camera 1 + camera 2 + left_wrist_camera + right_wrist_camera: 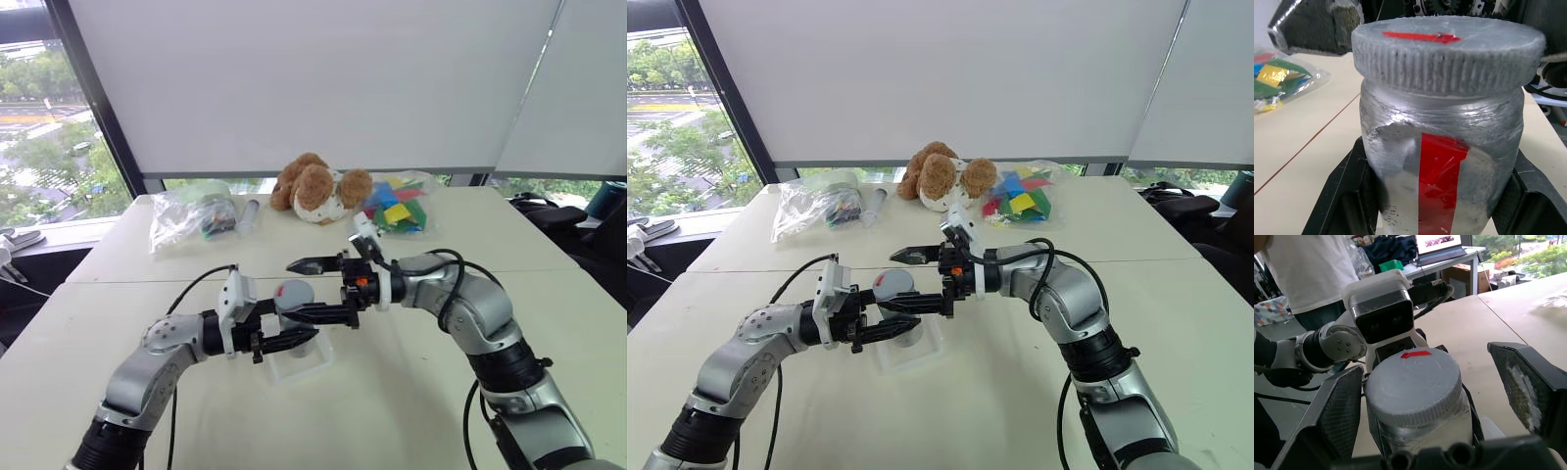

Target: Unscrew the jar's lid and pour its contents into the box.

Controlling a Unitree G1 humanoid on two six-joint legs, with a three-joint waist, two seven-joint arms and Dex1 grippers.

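Observation:
The silver-grey jar [1396, 161] with a red stripe on its side is held upright in my left gripper [294, 331], which is shut on its body. The ribbed grey lid [1413, 382], marked with a red strip, sits on the jar. My right gripper [300, 290] reaches in level from the right, open, with its jaws either side of the lid. One of its pads [1339, 413] is close against the lid's edge and the other stands apart. Just below the jar lies the clear whitish box [306, 366]. The contents are hidden inside the jar.
At the back of the table are a brown plush dog [318, 188], a bag of coloured blocks [397, 208], a clear plastic bag [186, 217] and a slim clear tube [248, 215]. A person in a white shirt [1312, 269] stands off to my left.

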